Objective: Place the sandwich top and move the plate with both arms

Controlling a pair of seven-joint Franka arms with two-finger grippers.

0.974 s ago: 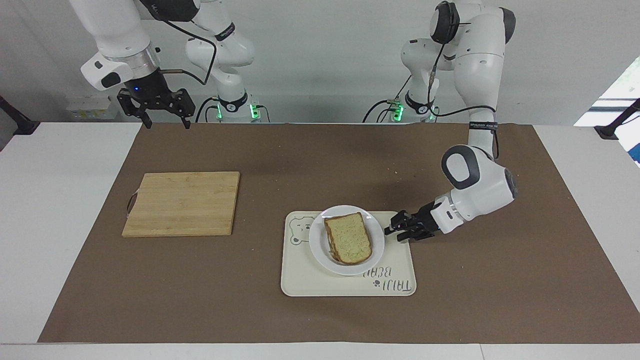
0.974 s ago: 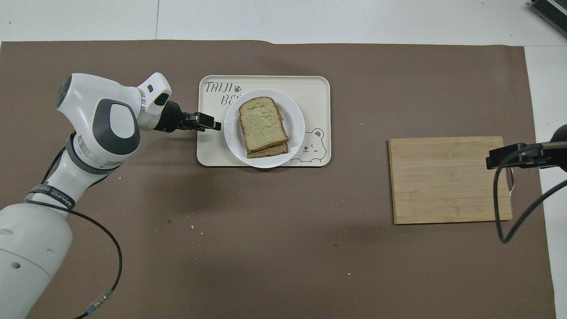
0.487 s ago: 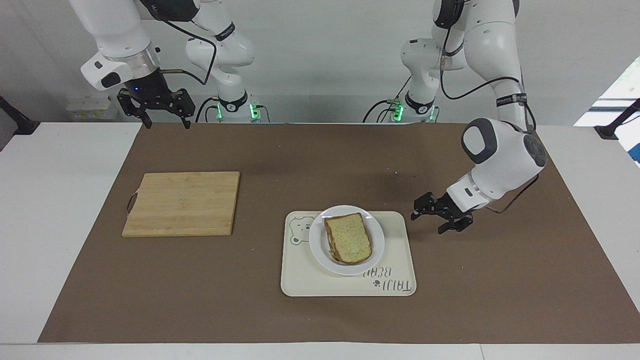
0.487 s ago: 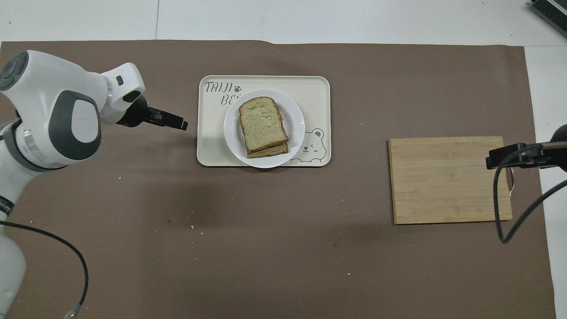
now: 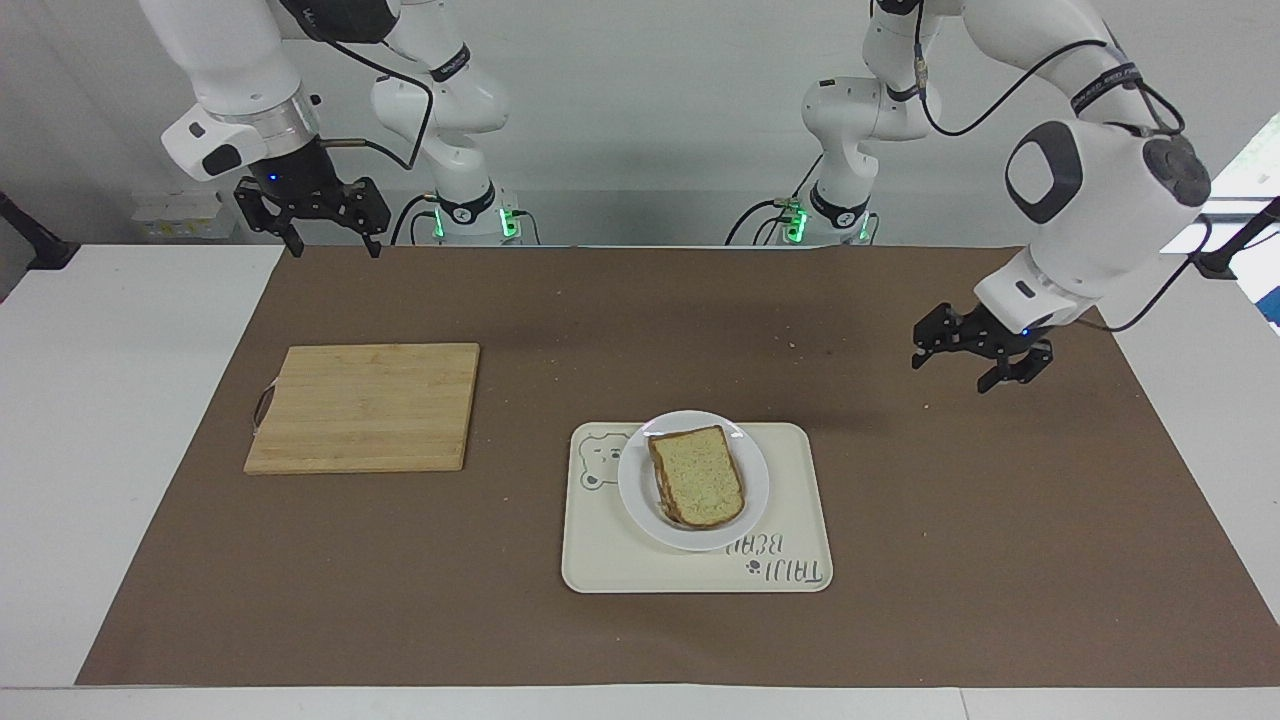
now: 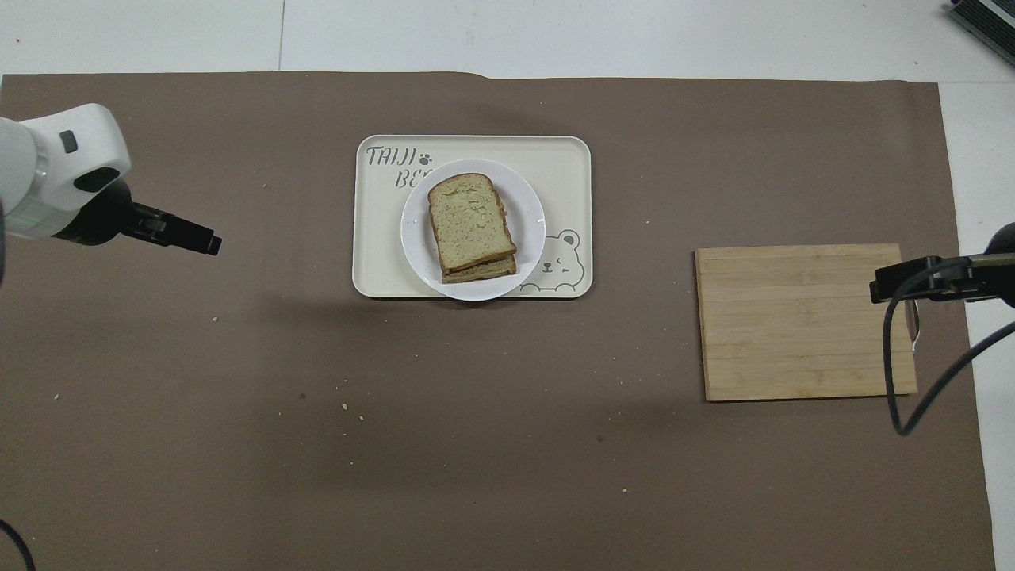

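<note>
Here the top (image 5: 700, 476) lies stacked on the plate (image 5: 640, 500); both the left gripper (image 5: 975, 352) and right gripper (image 5: 312, 222) are held apart, empty, clear of the plate, which is best left undisturbed.

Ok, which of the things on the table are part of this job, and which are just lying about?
Job:
- sandwich top, lying on the sandwich
- plate under it, on the tray
- left gripper, open, over the mat
- right gripper, open, waiting near its base

Lying about:
- tray
- cutting board
- brown mat
</note>
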